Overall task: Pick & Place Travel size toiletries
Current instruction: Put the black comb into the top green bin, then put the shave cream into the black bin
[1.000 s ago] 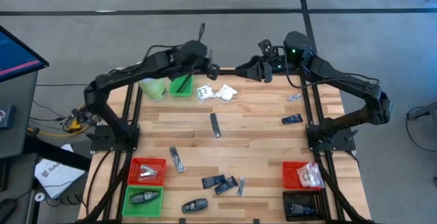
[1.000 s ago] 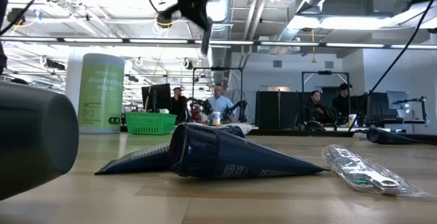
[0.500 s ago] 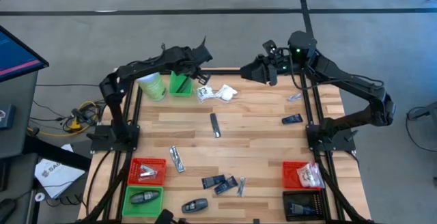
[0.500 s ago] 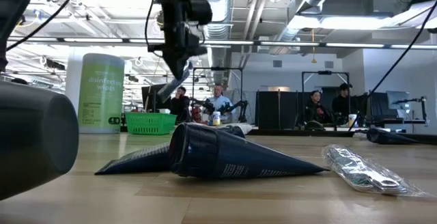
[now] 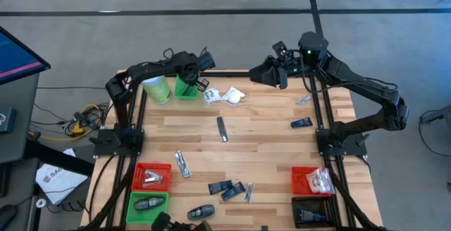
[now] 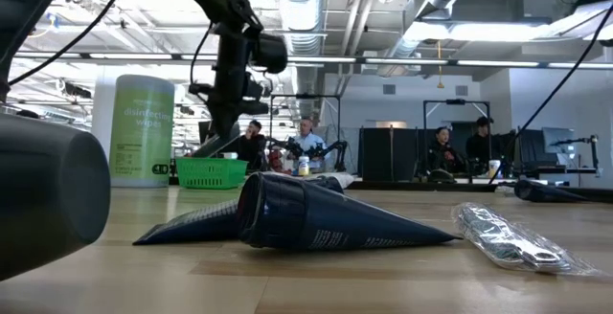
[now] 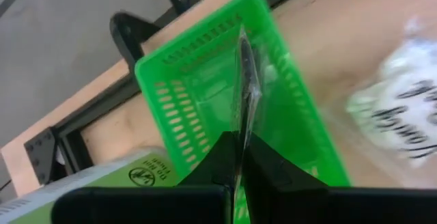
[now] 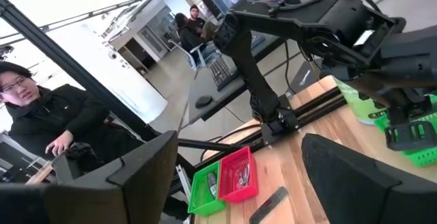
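**Slim packet held over far green bin as toiletries lie scattered**

At the near edge of the tabletop (image 5: pixel 282 153), a red bin (image 5: pixel 151 176) and a green bin (image 5: pixel 146 204) sit at the left, with a second red bin (image 5: pixel 312 180) and a black bin (image 5: pixel 313 211) at the right. Between them lie dark blue-black packets (image 5: pixel 227 188), a black oval piece (image 5: pixel 201 212) and slim silvery packets (image 5: pixel 182 164). Farther back, a dark strip (image 5: pixel 222 128) lies mid-table and another dark packet (image 5: pixel 301 123) to the right. At the far edge, white crinkly sachets (image 5: pixel 224 95) rest beside a small green basket (image 7: pixel 205 87) and a tall green canister (image 5: pixel 157 88). The left hand (image 7: pixel 239 157) is clamped on a thin silvery packet (image 7: pixel 244 80), held upright over that basket. The right hand (image 5: pixel 259 75) hovers at the far edge, right of the sachets, fingers apart and holding nothing.
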Robot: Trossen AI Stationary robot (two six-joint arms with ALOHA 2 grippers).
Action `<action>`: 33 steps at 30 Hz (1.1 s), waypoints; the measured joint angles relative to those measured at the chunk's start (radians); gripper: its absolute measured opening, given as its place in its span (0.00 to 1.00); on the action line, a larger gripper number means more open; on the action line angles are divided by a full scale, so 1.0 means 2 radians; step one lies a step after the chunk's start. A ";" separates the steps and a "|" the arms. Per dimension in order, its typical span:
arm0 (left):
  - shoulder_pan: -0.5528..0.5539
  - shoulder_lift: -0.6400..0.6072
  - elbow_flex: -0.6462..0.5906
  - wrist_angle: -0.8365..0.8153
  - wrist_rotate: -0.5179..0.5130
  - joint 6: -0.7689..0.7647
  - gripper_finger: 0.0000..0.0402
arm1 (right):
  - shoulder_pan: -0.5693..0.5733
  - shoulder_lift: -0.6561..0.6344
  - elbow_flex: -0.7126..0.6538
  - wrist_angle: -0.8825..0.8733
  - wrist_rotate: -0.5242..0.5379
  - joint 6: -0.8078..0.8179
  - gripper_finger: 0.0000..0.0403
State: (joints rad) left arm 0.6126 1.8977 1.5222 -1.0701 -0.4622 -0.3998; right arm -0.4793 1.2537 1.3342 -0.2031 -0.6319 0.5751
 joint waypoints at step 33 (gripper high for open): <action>0.009 -0.010 -0.047 0.032 0.006 0.000 0.40 | -0.010 0.000 0.000 0.005 0.002 -0.003 0.75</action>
State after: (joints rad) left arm 0.6300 1.8768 1.4281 -1.0054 -0.4492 -0.4000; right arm -0.5000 1.2541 1.3342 -0.1927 -0.6281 0.5682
